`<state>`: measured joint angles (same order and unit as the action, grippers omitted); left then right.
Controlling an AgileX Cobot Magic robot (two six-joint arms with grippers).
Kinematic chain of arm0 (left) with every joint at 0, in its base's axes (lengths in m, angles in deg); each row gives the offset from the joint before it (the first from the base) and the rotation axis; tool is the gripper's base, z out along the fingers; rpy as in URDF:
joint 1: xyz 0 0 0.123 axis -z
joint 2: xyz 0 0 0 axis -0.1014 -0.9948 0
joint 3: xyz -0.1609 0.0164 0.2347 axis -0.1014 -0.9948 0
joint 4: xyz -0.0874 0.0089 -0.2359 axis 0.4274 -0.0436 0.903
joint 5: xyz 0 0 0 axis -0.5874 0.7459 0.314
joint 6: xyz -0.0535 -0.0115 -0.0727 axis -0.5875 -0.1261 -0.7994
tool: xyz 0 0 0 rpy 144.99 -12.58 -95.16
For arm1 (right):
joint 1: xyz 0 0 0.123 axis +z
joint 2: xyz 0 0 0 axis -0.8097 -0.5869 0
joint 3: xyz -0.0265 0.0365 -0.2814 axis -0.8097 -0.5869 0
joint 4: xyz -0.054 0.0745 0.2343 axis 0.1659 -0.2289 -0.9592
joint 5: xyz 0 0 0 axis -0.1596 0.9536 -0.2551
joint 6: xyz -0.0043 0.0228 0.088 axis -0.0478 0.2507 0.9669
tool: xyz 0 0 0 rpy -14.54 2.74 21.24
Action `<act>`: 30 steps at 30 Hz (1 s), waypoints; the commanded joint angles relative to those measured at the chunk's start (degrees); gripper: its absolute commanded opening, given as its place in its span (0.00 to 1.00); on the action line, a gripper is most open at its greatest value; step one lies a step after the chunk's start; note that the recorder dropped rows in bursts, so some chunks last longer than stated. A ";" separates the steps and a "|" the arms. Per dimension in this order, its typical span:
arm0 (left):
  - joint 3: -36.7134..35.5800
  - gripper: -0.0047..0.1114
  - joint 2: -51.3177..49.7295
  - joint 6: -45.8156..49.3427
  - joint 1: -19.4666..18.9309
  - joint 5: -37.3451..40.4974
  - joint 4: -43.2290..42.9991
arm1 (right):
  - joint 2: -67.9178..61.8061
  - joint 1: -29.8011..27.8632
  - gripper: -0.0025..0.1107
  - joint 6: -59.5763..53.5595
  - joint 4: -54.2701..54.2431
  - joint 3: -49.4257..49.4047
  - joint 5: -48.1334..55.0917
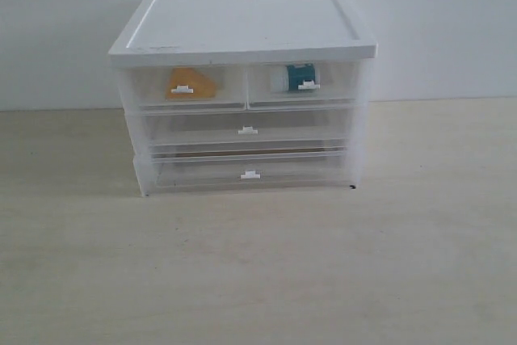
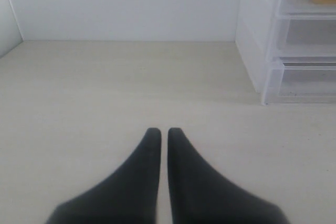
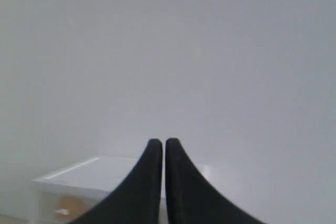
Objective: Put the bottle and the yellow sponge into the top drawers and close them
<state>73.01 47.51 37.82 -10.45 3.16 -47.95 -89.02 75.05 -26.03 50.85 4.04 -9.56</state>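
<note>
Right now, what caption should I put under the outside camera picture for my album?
Job done: yellow sponge and bottle tucked in the closed top drawers of a white-topped cabinet.

The left gripper [image 2: 159, 130] shows as two dark, tapering fingers [image 2: 139, 182] lying side by side. Their blunt, rounded tips are drawn together, leaving only a thin slit, and nothing is held between them. They point straight out from the wrist, toward twelve o'clock, carried low and angled slightly downward. The right gripper [image 3: 163, 141] looks the same, its dark fingers [image 3: 186, 190] closed to a thin slit and empty. It also points to twelve o'clock from its wrist, but is held higher and angled upward.
</note>
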 commanded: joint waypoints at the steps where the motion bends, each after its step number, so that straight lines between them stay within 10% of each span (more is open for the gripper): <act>1: -0.20 0.07 0.12 -0.58 0.25 -0.18 0.07 | 0.35 -13.13 0.02 5.36 4.04 -2.94 0.62; 7: -0.20 0.07 0.12 -0.58 0.25 -0.18 0.07 | 0.35 -15.72 0.02 17.66 22.28 -9.78 -0.66; 30: -0.20 0.07 0.12 -0.58 0.25 -0.18 0.07 | 0.35 -11.11 0.02 9.18 18.41 -16.79 22.07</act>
<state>73.01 47.51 37.82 -10.45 3.16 -47.95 -88.94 62.69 -16.04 69.31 -12.79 12.44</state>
